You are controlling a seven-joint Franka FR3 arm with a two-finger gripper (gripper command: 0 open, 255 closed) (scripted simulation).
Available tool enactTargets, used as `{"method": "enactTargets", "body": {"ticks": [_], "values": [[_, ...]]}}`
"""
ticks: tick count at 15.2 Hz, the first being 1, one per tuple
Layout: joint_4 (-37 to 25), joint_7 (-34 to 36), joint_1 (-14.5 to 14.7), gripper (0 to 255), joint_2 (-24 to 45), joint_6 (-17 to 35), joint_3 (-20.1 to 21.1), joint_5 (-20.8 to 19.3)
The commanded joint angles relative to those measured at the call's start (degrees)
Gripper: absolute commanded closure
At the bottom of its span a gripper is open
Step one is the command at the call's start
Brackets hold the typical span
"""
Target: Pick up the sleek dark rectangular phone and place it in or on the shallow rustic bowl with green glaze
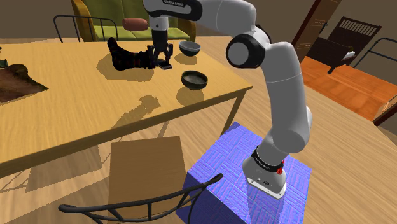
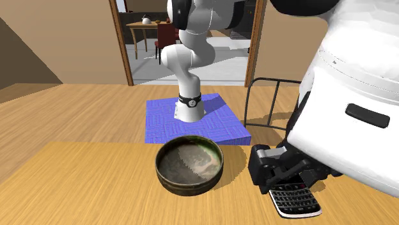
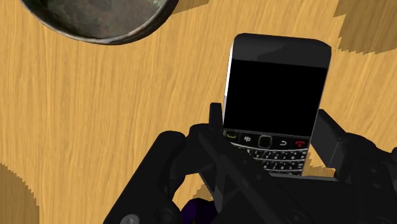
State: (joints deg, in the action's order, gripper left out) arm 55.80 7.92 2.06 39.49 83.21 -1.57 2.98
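The dark phone, with a black screen and a small keyboard, lies flat at the wooden table's surface. My black gripper reaches down over its keyboard end. The fingers press against the phone's two long sides, shut on it. In the second exterior view the gripper covers the top of the phone. The shallow bowl with a greenish glaze inside stands a short way off, toward the stand. It appears in the shoulder view too: bowl, gripper.
A second dark bowl sits just beyond the gripper. A black boot lies beside it on the shoulder view's left. A brown object rests at the table's far left. A chair stands by the blue stand.
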Motion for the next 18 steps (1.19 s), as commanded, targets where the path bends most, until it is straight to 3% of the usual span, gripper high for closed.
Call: {"method": "enactTargets", "body": {"ticks": [1,5,7,10,18], "values": [[-2.45,0.16,0.02,255,0.49,-1.99,0.03,0.01],[-8.56,0.33,-0.1,255,2.25,-6.34,0.07,0.05],[3.93,-1.33,-0.98,255,-5.3,-1.45,-0.38,-0.19],[16.37,-3.76,-2.4,255,-13.23,2.98,-1.13,-0.59],[37.86,-10.55,-6.31,255,-28.3,9.33,-3.82,-2.18]]}}
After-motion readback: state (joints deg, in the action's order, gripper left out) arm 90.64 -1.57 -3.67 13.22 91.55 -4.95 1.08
